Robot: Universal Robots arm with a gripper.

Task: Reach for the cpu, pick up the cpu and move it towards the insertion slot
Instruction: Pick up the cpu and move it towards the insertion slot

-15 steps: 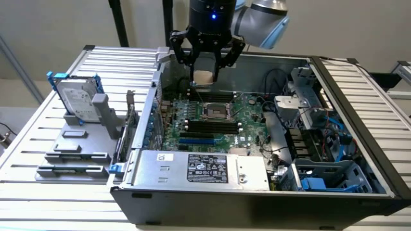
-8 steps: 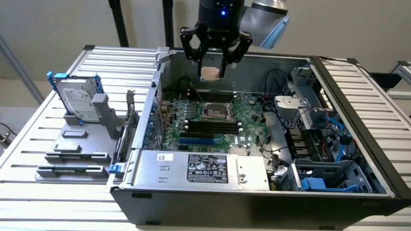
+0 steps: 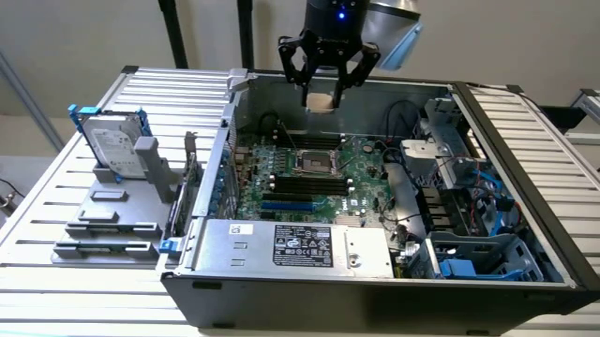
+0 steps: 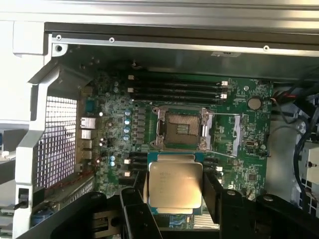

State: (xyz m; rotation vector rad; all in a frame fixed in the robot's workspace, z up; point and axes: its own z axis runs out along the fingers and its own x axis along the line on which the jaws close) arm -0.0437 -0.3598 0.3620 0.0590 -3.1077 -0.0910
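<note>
We have the gripper (image 3: 324,95) up at the top centre of the exterior view, hanging over the far edge of the open case (image 3: 375,295), fingers pinched on the cpu (image 3: 322,100). In the wrist view the cpu (image 4: 175,185) sits low in the frame, silvery top facing us, clamped between the dark fingers (image 4: 212,191) on either side. It's clear of the board, well above it.

The slot (image 3: 316,163) lies in the middle of the motherboard (image 3: 361,182), centre of the exterior view, shiny frame and dark centre. In the wrist view the slot (image 4: 182,128) is just above the chip in the frame, near the centre, with its retention bracket swung open beside it. So we judge the carry well along: chip lifted, slot in sight, not yet over it.

To do this well, we'd keep the chip level and its edges square to the socket frame, which already look roughly parallel here. We'd travel across before coming low, since the black memory slots (image 3: 310,184) flank the socket closely. We'd hold the grip steady; a small flat part like this could tilt or slip. The hard drive (image 3: 114,144) stands off on the table (image 3: 56,189) at the exterior view's left, out of our way.
</note>
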